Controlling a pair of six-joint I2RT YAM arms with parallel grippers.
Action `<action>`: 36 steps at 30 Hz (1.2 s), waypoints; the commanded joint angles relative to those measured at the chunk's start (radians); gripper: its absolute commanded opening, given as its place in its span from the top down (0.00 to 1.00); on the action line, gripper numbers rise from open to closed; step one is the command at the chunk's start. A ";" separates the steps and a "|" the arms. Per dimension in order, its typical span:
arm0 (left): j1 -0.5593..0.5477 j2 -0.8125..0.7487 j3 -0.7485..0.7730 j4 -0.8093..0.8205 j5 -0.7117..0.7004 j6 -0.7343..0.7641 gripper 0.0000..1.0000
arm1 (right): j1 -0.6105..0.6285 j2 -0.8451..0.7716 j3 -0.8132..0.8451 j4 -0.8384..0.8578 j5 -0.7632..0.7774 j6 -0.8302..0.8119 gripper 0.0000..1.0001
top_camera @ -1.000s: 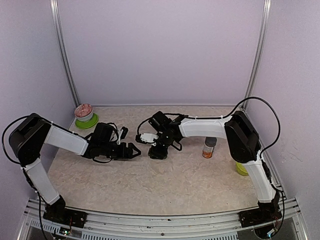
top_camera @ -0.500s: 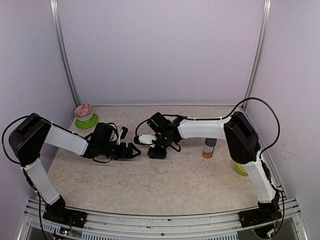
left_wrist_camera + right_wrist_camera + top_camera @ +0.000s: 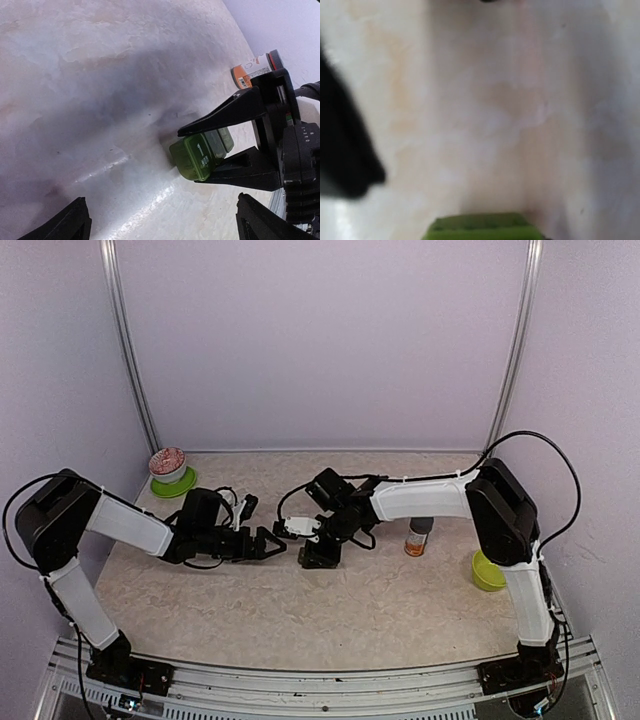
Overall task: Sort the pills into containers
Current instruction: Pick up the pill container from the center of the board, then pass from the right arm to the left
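Step in hand, by judgement: securing the container strip (image 3: pixel 197 155) before any pill is sorted. It sits mid-desk (image 3: pixel 350 620), clamped in the right hand (image 3: pixel 318 552), a finger along each long side. The left hand (image 3: pixel 281 543), fingers wide apart, faces it from just left. The long axis runs left-right, and the "MON" cell points left. All lids appear closed. Next move calls for the left hand to lift that lid.

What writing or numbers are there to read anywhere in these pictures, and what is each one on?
"MON": on the end lid of the dark green container strip, under a pale mark that may be a "1".
On the pill bottle, the orange and white label's print is too small to read.
In the top and right wrist views, nothing is readable.
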 commanded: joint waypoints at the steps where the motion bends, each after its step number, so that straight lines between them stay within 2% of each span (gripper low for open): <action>1: 0.007 -0.017 -0.026 0.154 0.134 -0.062 0.01 | 0.003 -0.112 -0.082 0.103 -0.035 -0.026 0.72; 7: -0.001 0.039 -0.030 0.312 0.243 -0.176 0.02 | 0.015 -0.193 -0.176 0.192 -0.044 -0.041 0.74; 10: -0.003 0.067 -0.028 0.369 0.267 -0.232 0.06 | 0.022 -0.218 -0.197 0.215 -0.035 -0.045 0.75; 20: -0.031 0.117 0.018 0.414 0.299 -0.308 0.16 | 0.049 -0.255 -0.221 0.237 -0.010 -0.056 0.75; 24: -0.033 0.134 0.024 0.436 0.319 -0.332 0.23 | 0.058 -0.264 -0.235 0.251 -0.003 -0.055 0.75; 29: -0.034 0.147 0.021 0.470 0.333 -0.356 0.40 | 0.064 -0.269 -0.239 0.258 0.010 -0.054 0.75; 36: -0.036 0.154 0.016 0.493 0.344 -0.374 0.53 | 0.068 -0.279 -0.241 0.264 0.028 -0.050 0.75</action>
